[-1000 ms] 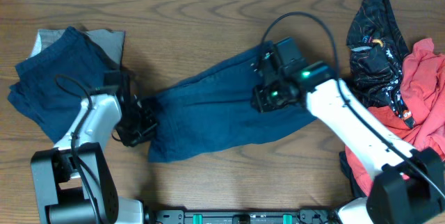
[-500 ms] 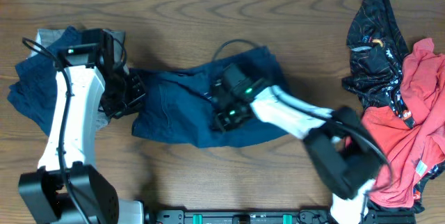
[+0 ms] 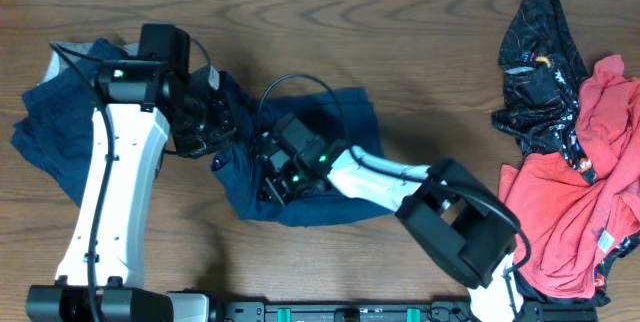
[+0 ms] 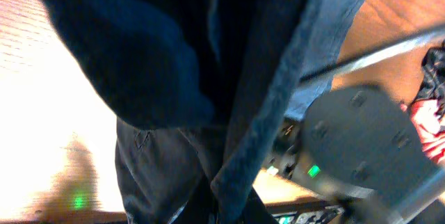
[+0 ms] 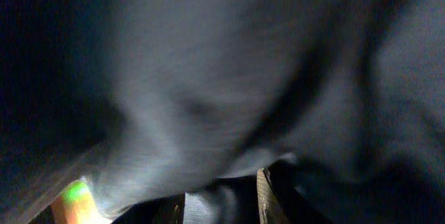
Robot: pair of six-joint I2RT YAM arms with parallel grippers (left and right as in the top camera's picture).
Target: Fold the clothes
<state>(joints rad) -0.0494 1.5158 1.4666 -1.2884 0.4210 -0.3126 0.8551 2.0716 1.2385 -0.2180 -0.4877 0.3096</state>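
The large navy trousers (image 3: 342, 117) lie bunched at the table's middle. My left gripper (image 3: 214, 125) is shut on their left end and holds it up; in the left wrist view the dark cloth (image 4: 174, 57) hangs from the closed gripper (image 4: 233, 209). My right gripper (image 3: 277, 172) is down on the trousers' middle, and cloth (image 5: 208, 78) fills the right wrist view and sits between its fingertips (image 5: 263, 195). Folded navy trousers (image 3: 50, 132) lie at far left on a grey piece (image 3: 66, 56). A black printed garment (image 3: 540, 57) and a red shirt (image 3: 585, 192) lie at far right.
The right arm (image 3: 400, 177) stretches across the table's middle from the front right. Its blurred grey body (image 4: 354, 140) shows close by in the left wrist view. Bare wooden table (image 3: 430, 32) lies between the trousers and the right-hand pile.
The right gripper has moved left, dragging the navy trousers towards the folded pile. The left gripper has risen and moved towards the table's far side with the cloth's end. The trousers are more bunched.
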